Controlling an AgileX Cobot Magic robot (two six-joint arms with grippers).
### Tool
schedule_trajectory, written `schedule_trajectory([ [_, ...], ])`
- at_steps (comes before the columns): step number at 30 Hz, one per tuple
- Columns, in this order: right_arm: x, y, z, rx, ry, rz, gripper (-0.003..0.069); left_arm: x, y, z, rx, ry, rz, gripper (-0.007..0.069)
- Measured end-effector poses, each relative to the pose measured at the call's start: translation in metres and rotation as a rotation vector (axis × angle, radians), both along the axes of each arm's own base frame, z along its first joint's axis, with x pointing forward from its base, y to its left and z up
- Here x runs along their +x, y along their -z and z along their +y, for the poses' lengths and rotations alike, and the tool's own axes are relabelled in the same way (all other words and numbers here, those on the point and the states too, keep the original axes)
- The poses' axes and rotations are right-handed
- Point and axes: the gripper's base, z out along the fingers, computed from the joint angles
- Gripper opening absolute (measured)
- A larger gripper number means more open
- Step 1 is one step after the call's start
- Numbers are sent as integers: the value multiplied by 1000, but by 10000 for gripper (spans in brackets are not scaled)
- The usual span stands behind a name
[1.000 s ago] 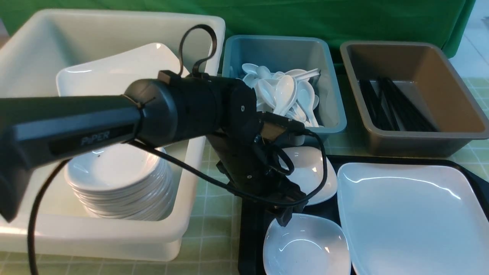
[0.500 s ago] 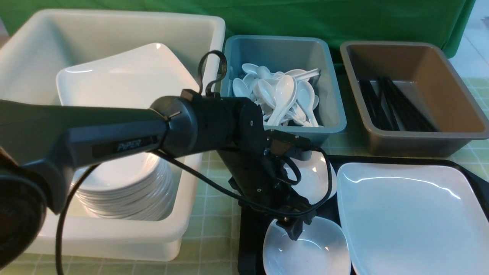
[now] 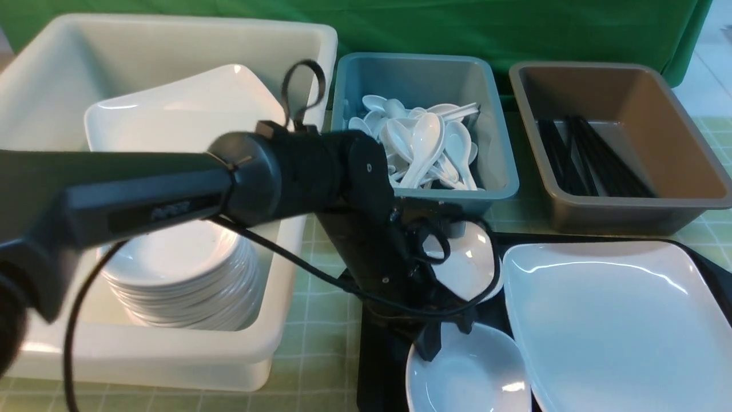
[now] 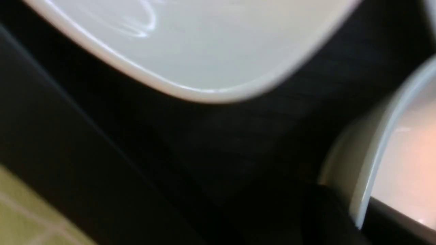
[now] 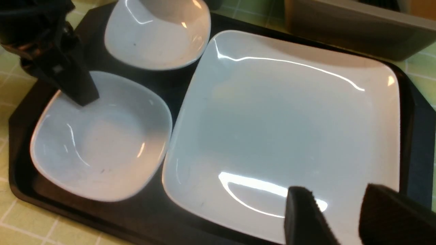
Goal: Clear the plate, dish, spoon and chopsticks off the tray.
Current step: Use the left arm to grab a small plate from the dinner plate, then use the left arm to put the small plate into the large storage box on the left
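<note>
- Left arm [image 3: 171, 189]: it crosses in front of the white tub [image 3: 171, 366] and spoon bin [image 3: 452, 197], barring the way to the tray's [image 5: 160, 221] left side.
- Left gripper [image 3: 429, 343]: its jaws are closed on the near dish's [image 3: 469, 372] rim and take up that corner.
- Far dish [image 3: 466, 263]: a bare tray strip separates it from the near dish.
- Plate [image 3: 612, 326]: it fills the tray's right part and lies just beside both dishes, leaving only a narrow gap.
- Right gripper [image 5: 344, 211]: its jaws stand apart over the plate's near edge, and the rest of the plate lies clear above.
- Brown bin [image 3: 629, 217]: its wall rises just behind the tray.
- Tabletop [image 3: 320, 343]: a bare lane runs between tub and tray.
</note>
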Motion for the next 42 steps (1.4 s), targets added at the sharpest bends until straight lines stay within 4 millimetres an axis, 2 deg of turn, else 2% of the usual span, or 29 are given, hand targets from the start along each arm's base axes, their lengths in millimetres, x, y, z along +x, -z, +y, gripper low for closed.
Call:
schedule_trajectory([
  [4,0,0,0,0,0,0,241,-10,-58,12,-89,-31,-107,8],
  [7,0,0,0,0,0,0,241,-18,-108,37,-165,-84,-182,8],
  [10,0,0,0,0,0,0,241,-22,-148,78,-201,-159,-248,8],
  [12,0,0,0,0,0,0,241,-26,-173,118,-190,-236,-304,8],
  [14,0,0,0,0,0,-1,241,-29,-186,150,-155,-304,-339,8],
  [15,0,0,0,0,0,0,241,-30,-189,154,-152,-313,-347,8],
  [16,0,0,0,1,0,-4,241,-30,-195,185,-112,-397,-359,8],
  [18,1,-1,0,5,1,-17,241,-32,-199,222,-58,-501,-355,8],
  [19,1,-1,0,6,1,-20,241,-32,-199,225,-51,-507,-357,8],
  [20,2,-2,0,8,2,-30,241,-31,-199,249,-18,-568,-356,8],
  [22,2,-3,0,12,3,-39,241,-30,-197,274,21,-604,-366,8],
  [23,2,-3,0,12,3,-39,241,-29,-196,276,26,-603,-368,8],
  [26,3,-4,1,15,4,-51,241,-26,-191,298,53,-623,-366,8],
  [29,3,-4,1,16,4,-54,241,-20,-185,302,60,-607,-355,8],
  [32,3,-4,1,17,4,-57,242,-5,-169,300,14,-562,-296,8],
  [38,3,-4,1,17,4,-57,242,13,-148,300,-20,-523,-236,9],
  [42,3,-4,1,17,4,-57,242,23,-134,302,-17,-516,-194,37],
])
